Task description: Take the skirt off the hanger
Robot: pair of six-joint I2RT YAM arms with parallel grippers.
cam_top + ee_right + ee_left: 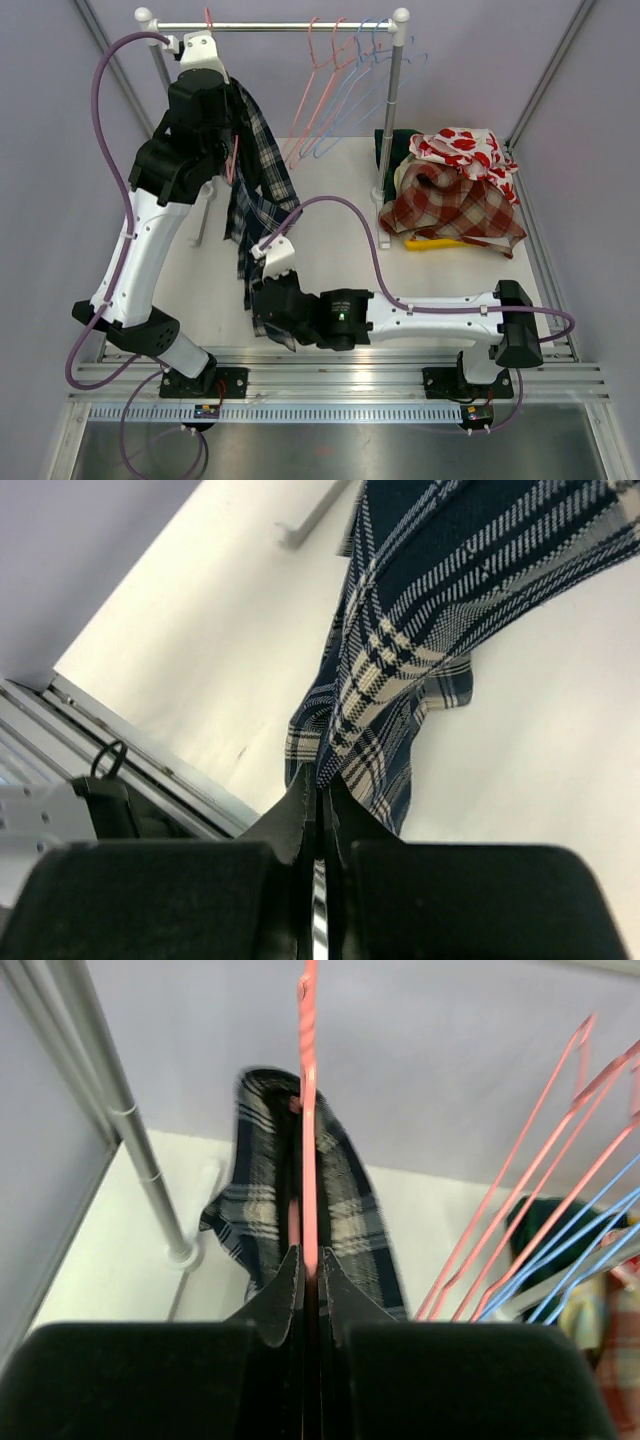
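1. Left arm raised to the rail at the back left of the surface. Left fingers pressed shut on the pink wire of the hanger, with no gap visible either side of the wire.
2. Hanger hook over the rail, just above the left wrist in the top view.
3. Skirt of dark blue plaid with cream stripes, on that hanger. Draped down both sides of the wire in the left wrist view, bunched rather than flat.
4. Right arm stretched low across the front of the surface, reaching leftward. Right fingers closed together on the lower edge of the skirt, cloth pinched between them.
5. Skirt running as one long, narrow strip from the hanger at the back down to the right fingers near the front edge.
6. Farther right on the rail, empty hangers, pink and blue, bunched close and tilted.
7. At the right of the surface, a pile of clothes: red-and-white print on top, red check beneath, a yellow edge at the bottom. Well apart from the skirt.
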